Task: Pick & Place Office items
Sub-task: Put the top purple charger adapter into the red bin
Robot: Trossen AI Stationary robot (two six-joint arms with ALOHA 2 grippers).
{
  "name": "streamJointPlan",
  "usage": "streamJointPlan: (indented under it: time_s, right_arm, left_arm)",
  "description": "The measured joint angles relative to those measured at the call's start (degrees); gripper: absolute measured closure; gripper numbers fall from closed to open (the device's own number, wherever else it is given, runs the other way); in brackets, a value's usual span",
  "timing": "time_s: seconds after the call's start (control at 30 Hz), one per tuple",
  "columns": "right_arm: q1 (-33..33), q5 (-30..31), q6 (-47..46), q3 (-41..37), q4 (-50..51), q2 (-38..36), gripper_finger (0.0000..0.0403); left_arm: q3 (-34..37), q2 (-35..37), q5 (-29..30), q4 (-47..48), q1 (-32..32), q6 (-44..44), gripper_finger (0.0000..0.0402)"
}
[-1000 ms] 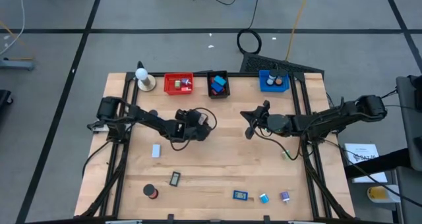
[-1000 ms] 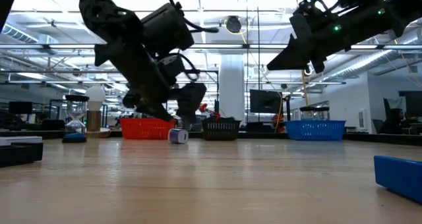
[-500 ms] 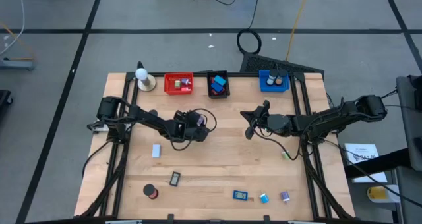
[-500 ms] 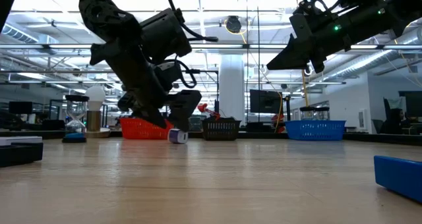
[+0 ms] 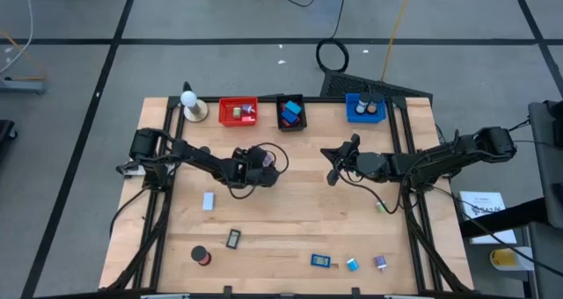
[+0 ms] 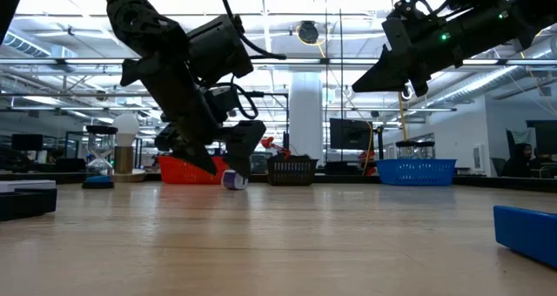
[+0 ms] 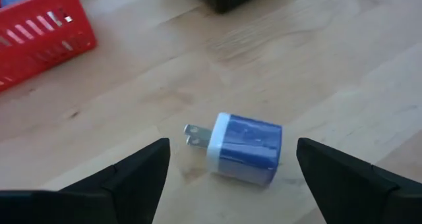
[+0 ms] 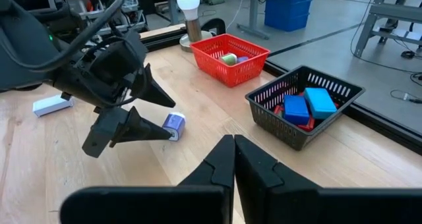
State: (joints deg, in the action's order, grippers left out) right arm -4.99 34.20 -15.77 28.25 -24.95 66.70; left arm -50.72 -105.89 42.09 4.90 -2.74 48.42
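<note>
Two wide-spread fingers of the left gripper (image 7: 231,168) straddle a blue charger plug (image 7: 242,149) lying on the counter (image 7: 343,66) — not touching it. The right gripper (image 8: 233,159) hangs above the counter, fingers pressed together — holding nothing.

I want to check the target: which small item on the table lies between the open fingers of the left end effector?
The small blue-and-white plug adapter, lying on its side before the red bin; most of the other loose items lie along the near edge.

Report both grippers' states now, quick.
Left gripper: open, fingers on either side of the blue and white plug adapter lying on the table, not gripping it.
Right gripper: shut, holding nothing, raised above the table.
</note>
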Motion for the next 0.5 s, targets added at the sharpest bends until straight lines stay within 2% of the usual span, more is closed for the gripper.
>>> streamJointPlan:
  time_s: [0.17,0.5]
  right_arm:
    - [0.00,0.00,0.00,0.00,0.09,0.00,0.0401]
    - [0.00,0.00,0.00,0.02,0.20,0.00,0.0401]
  left_arm:
    - [0.00,0.00,1.27,3.02,-0.02,-0.10,0.0076]
    - [0.00,1.07,2.97,13.05,0.00,-2.24,0.0145]
